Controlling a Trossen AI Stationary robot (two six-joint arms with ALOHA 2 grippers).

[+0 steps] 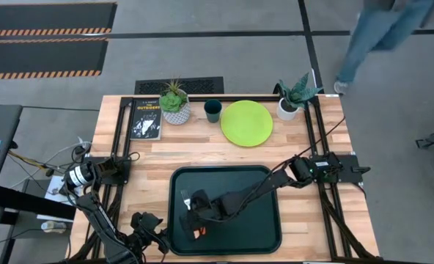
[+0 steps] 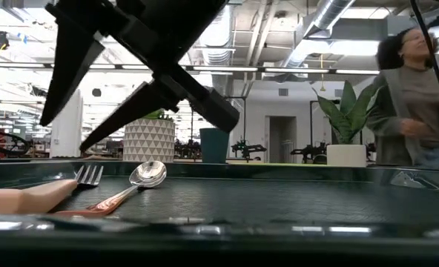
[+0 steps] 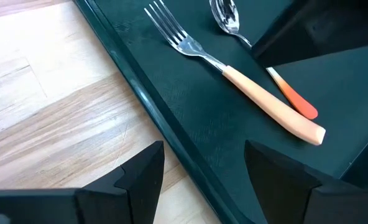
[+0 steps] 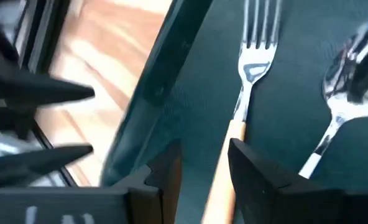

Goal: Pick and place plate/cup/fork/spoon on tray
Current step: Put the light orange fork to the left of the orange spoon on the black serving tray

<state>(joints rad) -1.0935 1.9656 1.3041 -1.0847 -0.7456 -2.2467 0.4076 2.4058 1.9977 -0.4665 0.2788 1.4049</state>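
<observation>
Tray [image 1: 265, 220]: set on the bench at the middle of its front edge, rim raised.
Fork [image 3: 234, 74]: laid flat in the tray along its left rim, tines toward the back; nothing grips it.
Spoon [image 3: 258, 53]: laid flat in the tray just beside the fork, on the side away from the left rim, bowl toward the back; the two handles lie close together at the front.
Plate [image 1: 246, 122]: flat on the bench near the back edge, behind the tray.
Cup [image 1: 212, 111]: upright just left of the plate, near the back edge.
Right gripper [image 4: 202, 165]: held low over the tray's front left part, above the fork handle; fingers parted, nothing gripped between them.
Left gripper [image 3: 202, 165]: held above the tray's left rim near the bench's front left corner; fingers spread apart, nothing held.
Plants [image 1: 174, 101]: two white pots at the back edge, one left of the cup, one right of the plate.
Book [image 1: 146, 119]: flat at the back left corner.
Person [image 2: 416, 100]: seen beyond the back right corner.
</observation>
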